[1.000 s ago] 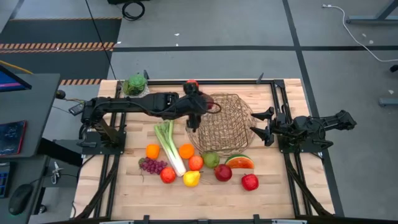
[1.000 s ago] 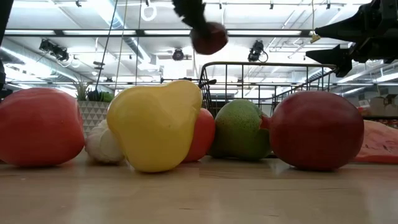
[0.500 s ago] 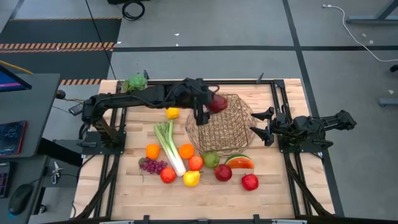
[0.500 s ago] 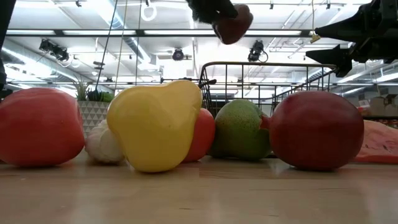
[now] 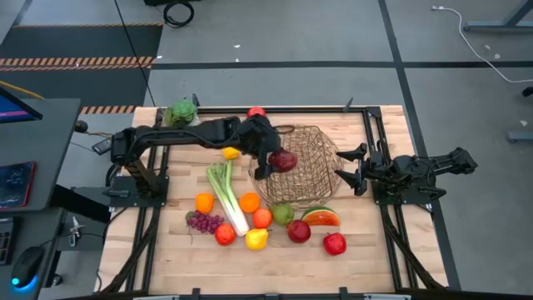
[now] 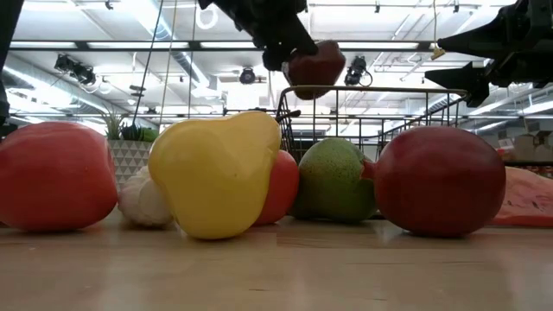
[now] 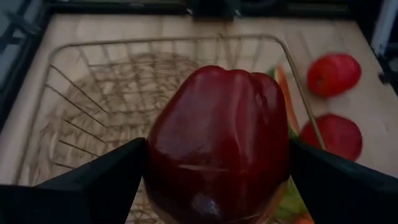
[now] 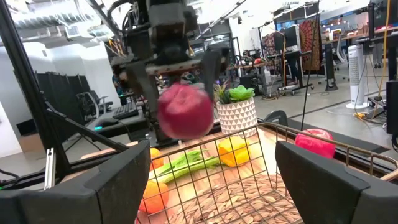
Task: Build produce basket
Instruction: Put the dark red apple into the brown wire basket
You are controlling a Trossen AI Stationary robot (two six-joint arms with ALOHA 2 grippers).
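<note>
Left gripper [image 7: 214, 180] clamps a glossy dark-red plastic pepper [image 7: 217, 146] across its belly over the rectangular tan wire basket [image 5: 300, 167]; light, stiff, probably slippery. Right gripper [image 5: 346, 172] waits beside, fingers wide.

The left arm stretches from its mount across the surface toward the middle, elbow bent and wrist tipped downward, so that the left tool [image 5: 276, 162] hangs raised in the air with its two dark fingers [image 7: 93, 186] spread wide and pressed to either side of a dark red bell pepper [image 7: 217, 146] gripped between them. The right arm lies folded low by its own mount, well apart from the left tool, with the right tool [image 5: 343, 171] pointing toward it and its fingers [image 8: 81, 186] standing wide apart with nothing between them.
</note>
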